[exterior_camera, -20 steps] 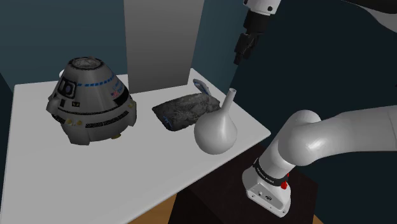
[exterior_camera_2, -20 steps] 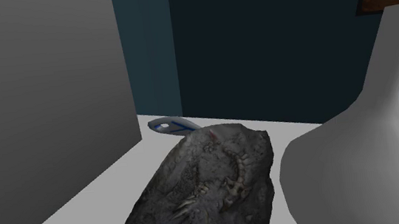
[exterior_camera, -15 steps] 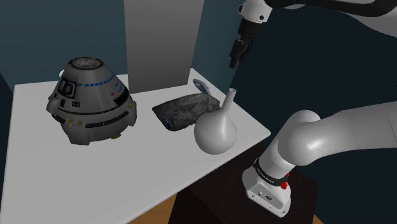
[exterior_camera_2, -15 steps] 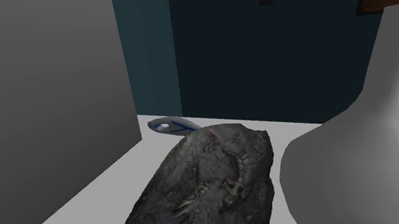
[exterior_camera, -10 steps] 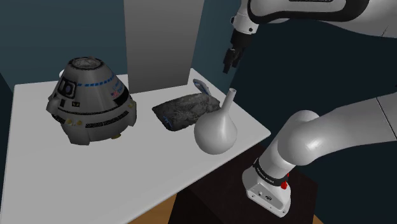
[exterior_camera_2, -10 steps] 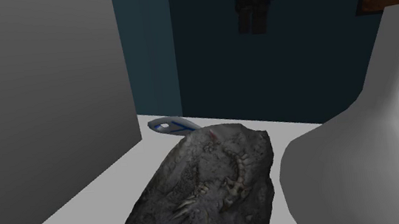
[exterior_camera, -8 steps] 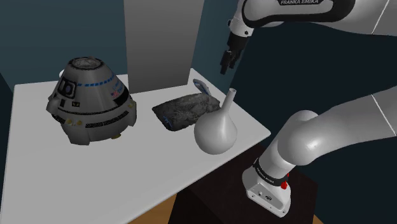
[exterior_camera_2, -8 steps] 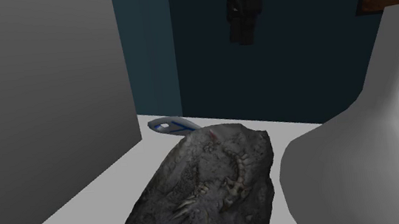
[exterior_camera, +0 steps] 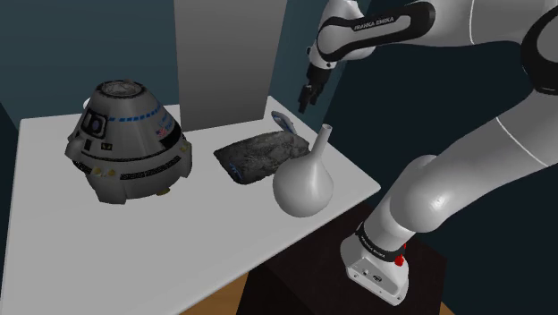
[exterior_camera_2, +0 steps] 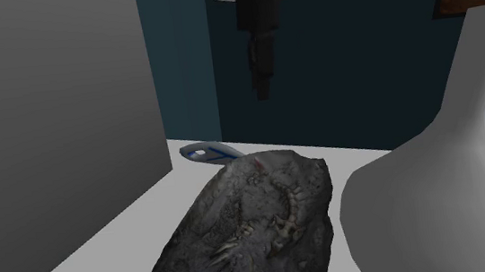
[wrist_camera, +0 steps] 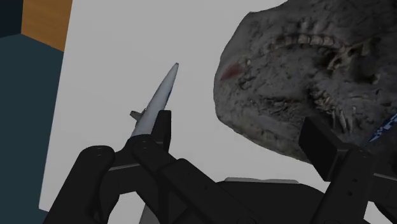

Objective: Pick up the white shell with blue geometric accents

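A cone-shaped capsule [exterior_camera: 130,143], a grey-white shell with blue dashes round its upper part, stands at the left of the white table [exterior_camera: 54,233] in the shoulder view. My gripper [exterior_camera: 304,97] hangs in the air above the table's far right corner, well to the right of the capsule. The second exterior view has the gripper [exterior_camera_2: 263,85] pointing down above a small blue and white pointed thing [exterior_camera_2: 208,152]. Seen from the wrist, the gripper [wrist_camera: 245,143] is open with nothing between its fingers, and that pointed thing [wrist_camera: 156,105] lies below one finger.
A dark fossil rock [exterior_camera: 257,155] lies mid-table, below the other finger [wrist_camera: 324,149] in the wrist view. A pale round flask [exterior_camera: 304,179] with a thin neck stands near the right edge. A grey panel [exterior_camera: 228,54] rises from the table's far side. The stand [exterior_camera: 393,286] sits lower right.
The gripper has come down and toward the shoulder view's left, and has dropped into the second exterior view from the top. Nothing on the table moved.
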